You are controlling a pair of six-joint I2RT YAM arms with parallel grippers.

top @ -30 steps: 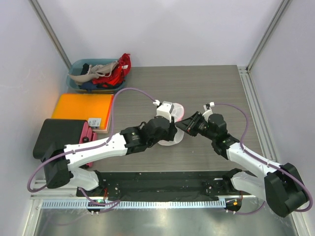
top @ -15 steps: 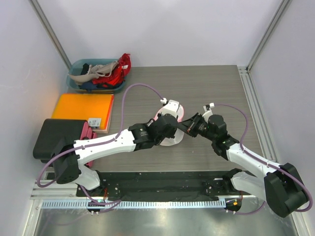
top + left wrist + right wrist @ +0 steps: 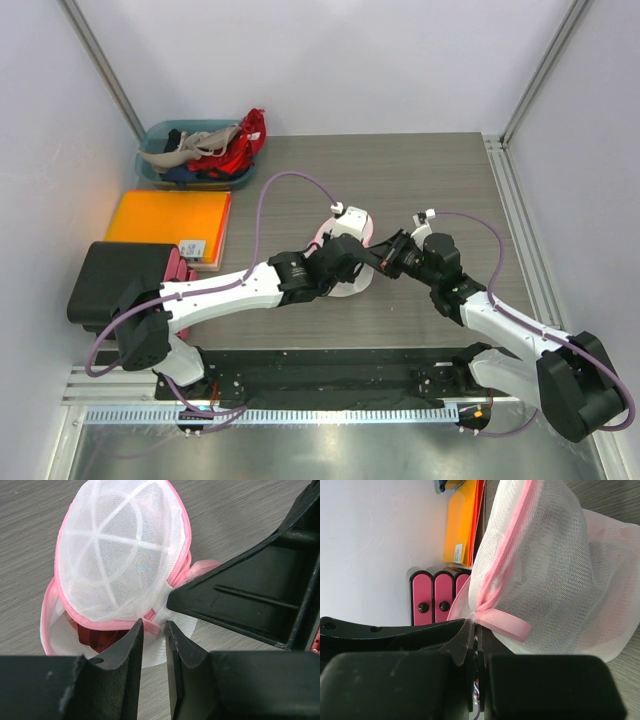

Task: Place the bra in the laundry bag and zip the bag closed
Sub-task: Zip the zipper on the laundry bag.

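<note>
While the laundry bag (image 3: 350, 284) (image 3: 120, 550) (image 3: 545, 570) sits in the middle of the counter (image 3: 420, 175), both arms reach in and meet at it. The left fingers (image 3: 131, 647) are closing around a small pink tab at the bag's zipper, with a narrow gap still between them. The right fingers (image 3: 420, 636) are clenched tight on the pink trim beside a flat pink tab (image 3: 502, 624). The bag's domed upper half gapes away from the lower half on one side, and red fabric (image 3: 97, 636) shows inside. In the far-left corner a teal bin (image 3: 158, 134) holds clothes. Nearer, an orange board (image 3: 170, 218) lies along the left edge.
</note>
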